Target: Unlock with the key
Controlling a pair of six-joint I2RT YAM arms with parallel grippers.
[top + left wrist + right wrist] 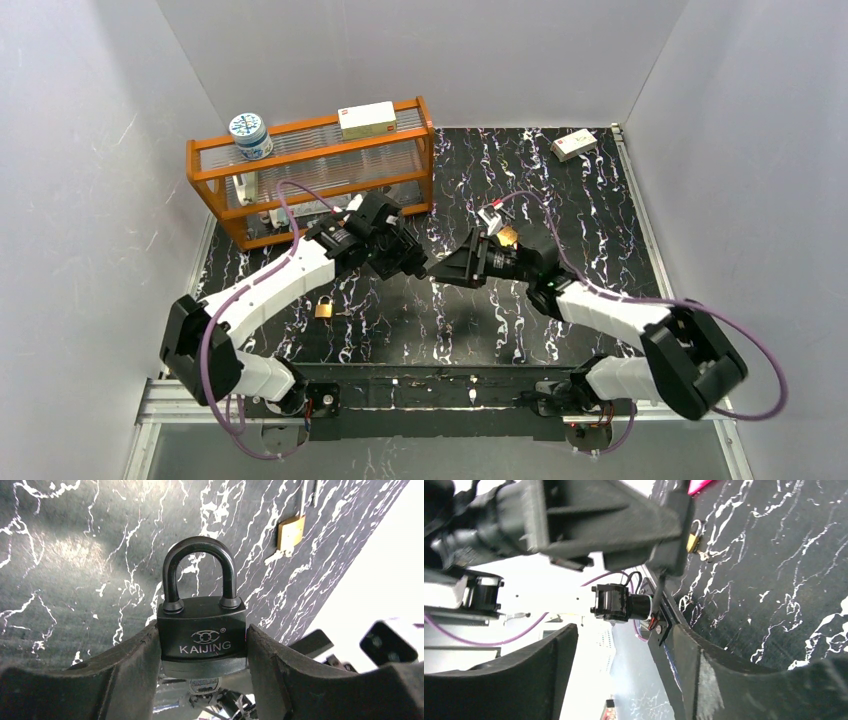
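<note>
The left gripper [202,642] is clamping the black metal padlock [202,625] firmly while the right gripper [624,635] is hanging wide, empty, requiring square alignment beneath it.

You have an orange clear-panelled rack [428,160] at the black marbled bench's [620,210] far left, a round blue-white tin [249,133] and cream carton [367,119] on top; a small white box [574,145] lies far right.

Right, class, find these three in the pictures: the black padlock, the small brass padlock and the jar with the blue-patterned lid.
black padlock [202,617]: left wrist view, on its body, above the brand name.
brass padlock [324,310]: top external view, on its body.
jar [247,125]: top external view, on its lid.
</note>
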